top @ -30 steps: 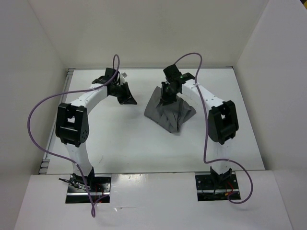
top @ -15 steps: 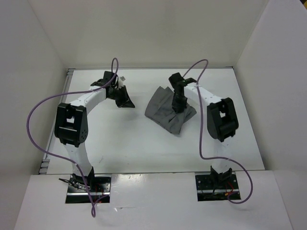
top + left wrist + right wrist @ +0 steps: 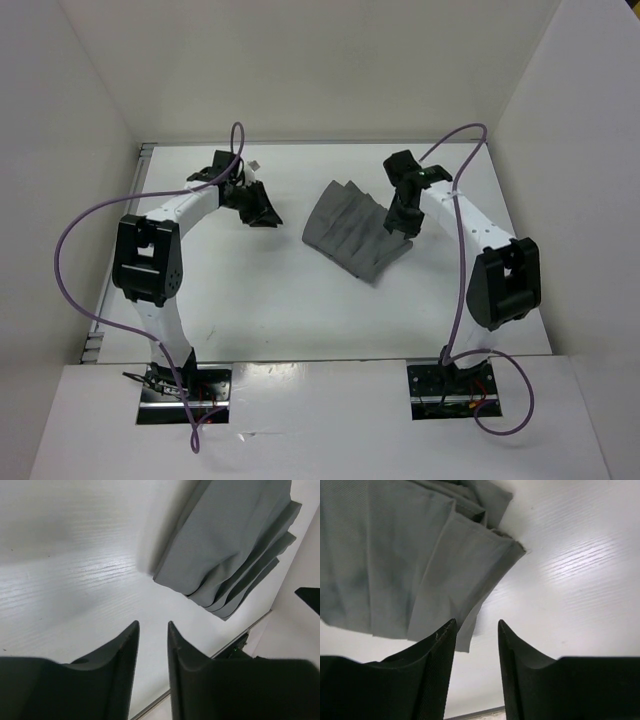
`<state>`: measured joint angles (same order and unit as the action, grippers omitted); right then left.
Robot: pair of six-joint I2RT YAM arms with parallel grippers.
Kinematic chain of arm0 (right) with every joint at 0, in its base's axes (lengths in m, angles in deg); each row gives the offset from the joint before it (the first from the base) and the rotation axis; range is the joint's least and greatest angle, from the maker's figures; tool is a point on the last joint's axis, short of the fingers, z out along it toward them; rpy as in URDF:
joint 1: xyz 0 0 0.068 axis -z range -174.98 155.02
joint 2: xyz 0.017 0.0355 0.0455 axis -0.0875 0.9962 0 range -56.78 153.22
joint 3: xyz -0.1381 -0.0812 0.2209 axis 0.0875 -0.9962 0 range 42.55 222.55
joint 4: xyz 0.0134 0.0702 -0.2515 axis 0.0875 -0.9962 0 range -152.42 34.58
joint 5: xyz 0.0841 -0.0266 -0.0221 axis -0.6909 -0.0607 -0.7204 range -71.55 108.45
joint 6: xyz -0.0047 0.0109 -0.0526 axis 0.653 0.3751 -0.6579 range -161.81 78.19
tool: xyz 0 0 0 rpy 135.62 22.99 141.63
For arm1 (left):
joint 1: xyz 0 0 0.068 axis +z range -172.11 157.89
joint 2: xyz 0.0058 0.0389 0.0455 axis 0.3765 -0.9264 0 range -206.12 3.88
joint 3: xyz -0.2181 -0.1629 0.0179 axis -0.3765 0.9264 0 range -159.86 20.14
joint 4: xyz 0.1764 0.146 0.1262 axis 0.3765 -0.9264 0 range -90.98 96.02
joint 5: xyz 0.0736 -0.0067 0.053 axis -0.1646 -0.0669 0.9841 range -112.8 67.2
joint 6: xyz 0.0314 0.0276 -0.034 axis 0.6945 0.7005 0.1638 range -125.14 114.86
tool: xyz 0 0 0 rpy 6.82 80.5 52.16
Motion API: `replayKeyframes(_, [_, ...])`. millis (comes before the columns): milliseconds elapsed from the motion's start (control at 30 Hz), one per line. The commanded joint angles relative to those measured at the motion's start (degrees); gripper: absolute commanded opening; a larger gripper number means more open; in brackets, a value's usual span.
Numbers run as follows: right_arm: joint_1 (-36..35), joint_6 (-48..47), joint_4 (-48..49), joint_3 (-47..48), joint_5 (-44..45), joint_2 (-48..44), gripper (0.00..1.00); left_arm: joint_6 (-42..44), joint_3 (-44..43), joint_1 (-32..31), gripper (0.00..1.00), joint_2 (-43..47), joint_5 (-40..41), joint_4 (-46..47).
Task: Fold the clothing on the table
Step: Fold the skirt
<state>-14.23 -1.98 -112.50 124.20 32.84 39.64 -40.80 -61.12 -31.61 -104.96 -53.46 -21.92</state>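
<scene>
The dark grey pleated clothing lies spread on the white table, right of the middle toward the back. My right gripper hovers at its right edge, open, with nothing between the fingers. In the right wrist view the clothing fills the upper left, and one corner ends just beside the left finger of the right gripper. My left gripper stands to the left of the garment, apart from it. In the left wrist view the left gripper shows a narrow empty gap over bare table, with the clothing ahead.
White walls close the table at the back and on both sides. Purple cables loop off both arms. A metal strip runs along the back left corner.
My right gripper has let go of the clothing and swung to the right; the raised cloth has dropped and spread flatter. The left jaws have parted slightly.
</scene>
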Motion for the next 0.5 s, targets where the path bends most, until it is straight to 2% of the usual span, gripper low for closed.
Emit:
replayKeyframes(0, [-0.35,-0.45,0.82,-1.31,-5.48,-2.12,0.46,2.52,3.45,0.44,0.38,3.45,-3.7,2.71])
replayKeyframes(67, [-0.35,0.32,3.98,-4.73,-7.44,-5.6,0.47,3.66,6.44,0.44,0.54,6.25,-4.24,5.25])
replayKeyframes(133, [-0.35,1.99,8.1,-9.54,-6.58,-10.53,0.55,4.46,10.92,0.44,0.56,11.76,-4.94,8.33])
replayKeyframes(167, [-0.35,3.13,9.52,-11.32,-5.79,-16.64,0.6,3.94,16.51,0.44,0.58,14.07,-3.29,11.82])
replayKeyframes(200, [0.17,4.8,10.84,-13.07,-5.17,-19.84,0.72,2.89,19.35,0.44,0.6,16.35,-2.58,13.6])
replayKeyframes(300, [2.63,6.04,15.15,-18.97,-5.95,-29.69,0.76,0.42,26.91,-0.16,0.62,24.18,1.82,16.61])
replayKeyframes(333, [3.24,6.04,15.76,-20.81,-6.56,-31.28,0.76,0.42,27.63,-1.13,0.68,26.11,2.87,16.61])
replayKeyframes(433, [4.3,7.88,15.77,-23.19,-6.57,-36.38,0.81,-1.77,29.74,-1.93,0.69,27.96,1.58,15.82])
replayKeyframes(467, [4.3,8.5,15.77,-23.2,-5.0,-37.7,0.82,-2.74,32.27,-1.93,0.74,28.67,0.43,17.03])
